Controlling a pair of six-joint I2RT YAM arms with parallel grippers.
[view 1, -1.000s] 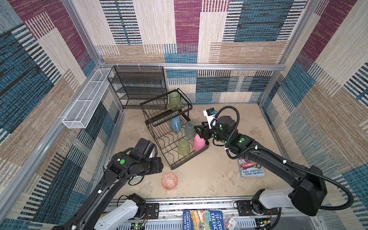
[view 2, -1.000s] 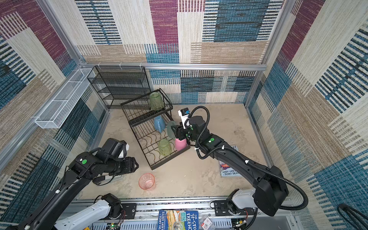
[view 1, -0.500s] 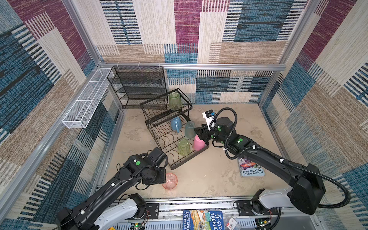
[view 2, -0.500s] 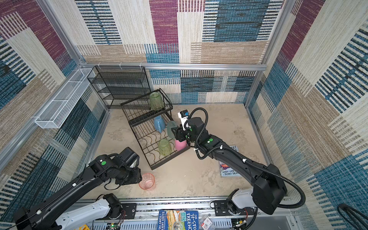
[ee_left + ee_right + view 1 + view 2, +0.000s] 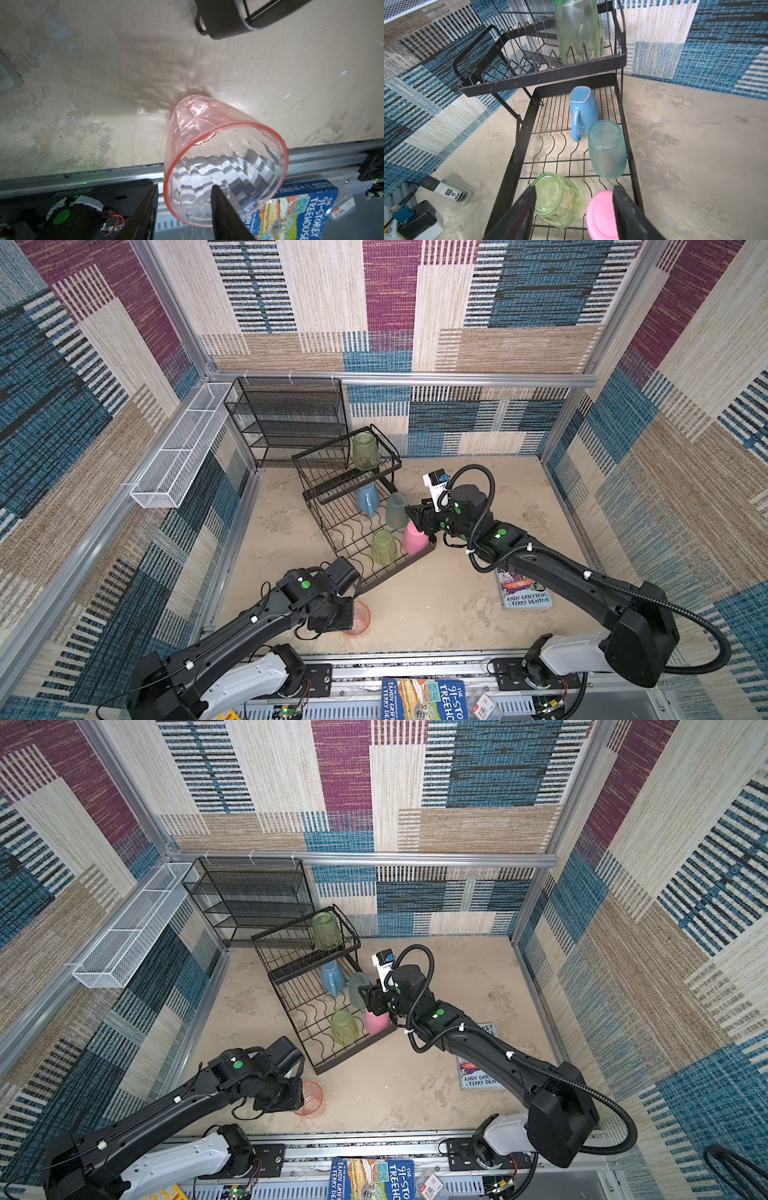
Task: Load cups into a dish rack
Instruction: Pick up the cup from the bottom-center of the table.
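Glossy translucent pink cup (image 5: 224, 149); matt wire dish rack (image 5: 542, 80).

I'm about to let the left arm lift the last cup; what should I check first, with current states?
1. Left gripper straddles the translucent pink cup wall: ok.
2. Jaws clamped on that wall: not ok, a gap shows.
3. Cup upright on the table: ok.
4. Dish rack lower tray has free slots: ok.
5. Right gripper away from the rack: not ok, it hangs open above the opaque pink cup.
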